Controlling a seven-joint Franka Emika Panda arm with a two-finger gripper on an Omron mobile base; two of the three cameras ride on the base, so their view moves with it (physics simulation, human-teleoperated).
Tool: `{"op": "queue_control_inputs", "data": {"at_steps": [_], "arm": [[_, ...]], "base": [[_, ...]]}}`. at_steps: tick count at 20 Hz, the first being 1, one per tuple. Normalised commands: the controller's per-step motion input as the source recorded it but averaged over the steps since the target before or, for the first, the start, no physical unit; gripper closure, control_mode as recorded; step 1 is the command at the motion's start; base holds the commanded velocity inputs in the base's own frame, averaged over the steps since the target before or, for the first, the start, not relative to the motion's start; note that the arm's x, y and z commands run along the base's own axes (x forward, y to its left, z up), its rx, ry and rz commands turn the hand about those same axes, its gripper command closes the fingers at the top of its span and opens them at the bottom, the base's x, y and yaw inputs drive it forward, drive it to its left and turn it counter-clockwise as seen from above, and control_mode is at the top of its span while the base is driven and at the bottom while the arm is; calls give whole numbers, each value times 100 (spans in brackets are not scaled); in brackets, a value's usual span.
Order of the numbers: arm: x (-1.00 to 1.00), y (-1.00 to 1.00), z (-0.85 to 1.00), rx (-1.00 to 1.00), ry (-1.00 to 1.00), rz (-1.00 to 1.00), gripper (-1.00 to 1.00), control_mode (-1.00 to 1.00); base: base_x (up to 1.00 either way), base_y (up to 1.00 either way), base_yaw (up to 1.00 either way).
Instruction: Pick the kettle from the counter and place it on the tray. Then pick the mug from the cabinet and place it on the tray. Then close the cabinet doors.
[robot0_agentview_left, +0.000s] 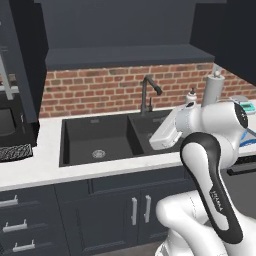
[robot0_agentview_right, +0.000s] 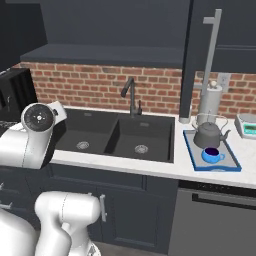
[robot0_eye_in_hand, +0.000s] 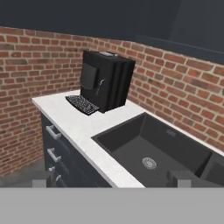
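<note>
On the white counter (robot0_agentview_right: 150, 167), right of the sink, lies the blue-rimmed tray (robot0_agentview_right: 190, 150). The dark-grey kettle (robot0_agentview_right: 209, 134) stands on its far half and the small blue mug (robot0_agentview_right: 212, 155) on its near half. Above the sink the dark cabinet (robot0_agentview_left: 125, 27) is open, showing its bare shelf. One cabinet door (robot0_agentview_left: 27, 55) stands out to the left and the other (robot0_agentview_right: 225, 35), with a long silver bar handle, to the right. My gripper (robot0_eye_in_hand: 110, 179) is open with nothing between its fingertips; it looks down over the sink's left end, far left of the tray. The white hand (robot0_agentview_left: 164, 136) hovers above the sink.
A black double sink (robot0_agentview_right: 120, 135) with a dark faucet (robot0_agentview_right: 131, 95) fills the middle of the counter. A black coffee machine (robot0_eye_in_hand: 107, 78) stands at the counter's left end. A paper-towel roll (robot0_agentview_right: 210, 102) and a small white device (robot0_agentview_right: 247, 125) stand behind and beside the tray.
</note>
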Motion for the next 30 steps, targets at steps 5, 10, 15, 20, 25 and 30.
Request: {"op": "queue_control_inputs", "data": {"at_steps": [5, 10, 15, 20, 25, 30], "arm": [[0, 0, 0, 0, 0, 0, -100, 100], [0, 0, 0, 0, 0, 0, -100, 100], [0, 0, 0, 0, 0, 0, -100, 100], [0, 0, 0, 0, 0, 0, -100, 100], [0, 1, -5, 0, 0, 0, -100, -100], [-42, -19, -11, 3, -6, -2, -100, -100]], "base": [[9, 4, 0], [0, 16, 1], [0, 20, 0], [0, 9, 0], [0, 3, 0], [0, 0, 0]]}}
